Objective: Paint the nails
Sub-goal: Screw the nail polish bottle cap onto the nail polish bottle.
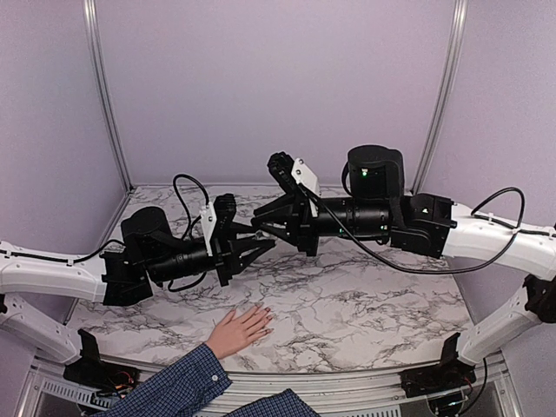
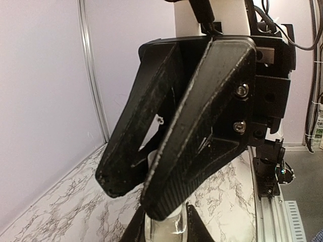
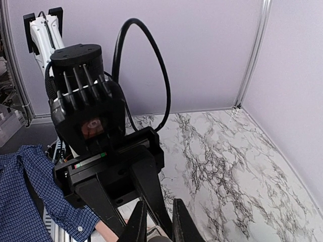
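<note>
A light-skinned hand point(image 1: 236, 331) in a blue plaid sleeve point(image 1: 174, 387) lies palm down at the table's near edge. Its nails point(image 1: 266, 321) are tiny specks at the fingertips. Both grippers meet in the air above and behind the hand. My left gripper point(image 1: 265, 248) point(image 2: 164, 229) is shut on a small clear bottle point(image 2: 169, 227). My right gripper point(image 1: 260, 228) point(image 3: 159, 229) faces it, its black fingers point(image 2: 197, 126) closed over the bottle's pale cap point(image 2: 151, 157). In the right wrist view only a grey bit of the cap point(image 3: 160, 238) shows between the jaws.
The marble table point(image 1: 365, 295) is walled by lilac panels with metal corner posts point(image 1: 104, 95) point(image 1: 441, 95). Black cables point(image 1: 187, 195) point(image 3: 151, 60) loop off both wrists. The sleeve point(image 3: 25, 186) also shows at the lower left of the right wrist view.
</note>
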Action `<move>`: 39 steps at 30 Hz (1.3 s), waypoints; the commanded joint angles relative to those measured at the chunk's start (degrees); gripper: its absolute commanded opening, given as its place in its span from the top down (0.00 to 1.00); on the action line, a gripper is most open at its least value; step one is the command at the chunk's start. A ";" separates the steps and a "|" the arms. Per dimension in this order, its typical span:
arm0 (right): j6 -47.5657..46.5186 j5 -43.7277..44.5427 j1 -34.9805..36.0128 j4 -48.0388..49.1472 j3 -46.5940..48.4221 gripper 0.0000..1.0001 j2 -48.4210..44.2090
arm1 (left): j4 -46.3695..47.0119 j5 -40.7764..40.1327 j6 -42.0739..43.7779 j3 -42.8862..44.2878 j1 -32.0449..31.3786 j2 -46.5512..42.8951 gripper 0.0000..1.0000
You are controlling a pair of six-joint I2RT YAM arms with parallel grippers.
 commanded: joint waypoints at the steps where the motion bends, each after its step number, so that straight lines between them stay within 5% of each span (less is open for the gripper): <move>1: 4.23 3.48 0.60 0.16 -0.21 1.00 0.38 | 6.45 -9.35 -0.53 0.46 0.85 0.26 1.00; 18: 11.62 13.96 0.58 5.55 -2.26 1.00 2.22 | 8.09 -19.12 0.59 1.96 0.68 4.98 1.00; 22: 10.55 12.75 0.54 5.88 -2.69 0.83 0.74 | 8.02 -17.36 0.68 1.04 0.76 3.98 1.00; 32: 4.71 3.09 -0.80 7.75 -5.89 0.46 -5.81 | 6.92 3.20 0.18 -1.72 0.94 0.09 1.00; 39: -1.64 -13.58 -1.13 1.58 -4.40 0.45 -7.44 | 4.18 22.64 -0.55 -0.57 1.03 -0.73 1.00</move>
